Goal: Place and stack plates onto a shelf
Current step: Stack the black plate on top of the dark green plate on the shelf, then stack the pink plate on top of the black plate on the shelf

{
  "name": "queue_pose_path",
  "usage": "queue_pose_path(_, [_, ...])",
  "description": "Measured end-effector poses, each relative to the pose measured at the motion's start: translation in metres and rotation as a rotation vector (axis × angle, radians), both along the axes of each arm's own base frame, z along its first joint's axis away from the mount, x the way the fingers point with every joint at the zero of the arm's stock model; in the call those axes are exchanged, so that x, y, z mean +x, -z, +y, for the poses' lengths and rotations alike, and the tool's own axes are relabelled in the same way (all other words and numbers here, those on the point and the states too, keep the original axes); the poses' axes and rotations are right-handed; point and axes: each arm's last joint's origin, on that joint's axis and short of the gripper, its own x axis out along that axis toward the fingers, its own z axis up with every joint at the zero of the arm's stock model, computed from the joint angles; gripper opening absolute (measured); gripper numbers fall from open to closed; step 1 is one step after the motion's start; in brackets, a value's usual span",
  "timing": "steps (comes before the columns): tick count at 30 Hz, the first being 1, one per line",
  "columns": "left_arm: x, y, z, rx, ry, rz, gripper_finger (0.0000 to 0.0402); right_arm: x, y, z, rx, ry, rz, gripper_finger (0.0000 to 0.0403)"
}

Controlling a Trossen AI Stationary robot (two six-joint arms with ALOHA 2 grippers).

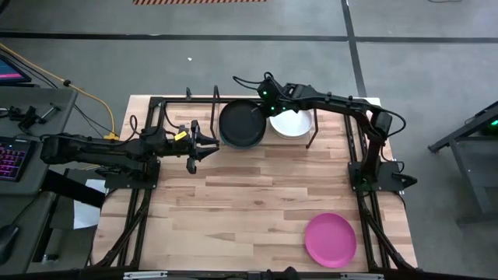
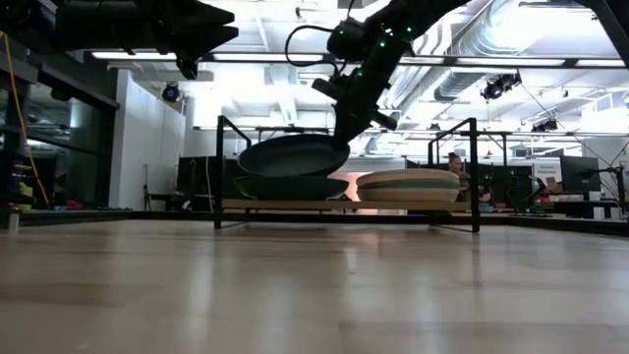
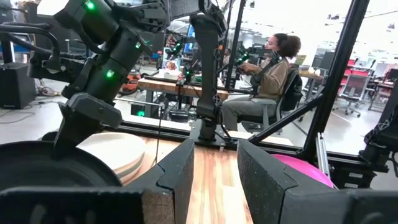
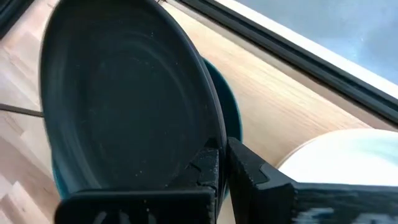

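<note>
Shelf (image 1: 311,141) at the table's far edge already holds two stacks: a right one topped by the white plate (image 1: 292,124), and a left one with a teal plate (image 4: 227,106) on top. Right gripper (image 1: 267,103) is clamped on the rim of the black plate (image 1: 240,124), holding it tilted just above the left stack, not yet released. Magenta plate (image 1: 331,239) lies near-right on the table, still to go. Left gripper (image 1: 201,145) waits left of the shelf, fingers apart, empty.
</note>
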Motion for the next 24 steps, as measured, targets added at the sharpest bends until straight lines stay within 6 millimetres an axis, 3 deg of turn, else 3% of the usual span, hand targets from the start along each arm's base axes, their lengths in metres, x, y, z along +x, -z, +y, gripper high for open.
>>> queue_pose_path(7, [0.0001, 0.0001, 0.0000, 0.000, 0.000, 0.001, 0.0113, 0.0009, 0.0000, 0.0016, 0.049, -0.024, -0.025, 0.0014])
queue_pose_path(18, [0.0001, 0.0001, 0.0000, 0.002, 0.000, 0.001, 0.0113, 0.0008, 0.0002, 0.0020, 0.041, -0.046, -0.017, 0.0148])
queue_pose_path(24, [0.0000, 0.0001, 0.0000, 0.002, 0.000, 0.001, 0.0113, 0.0006, 0.0003, 0.0031, 0.013, -0.101, 0.006, 0.0183])
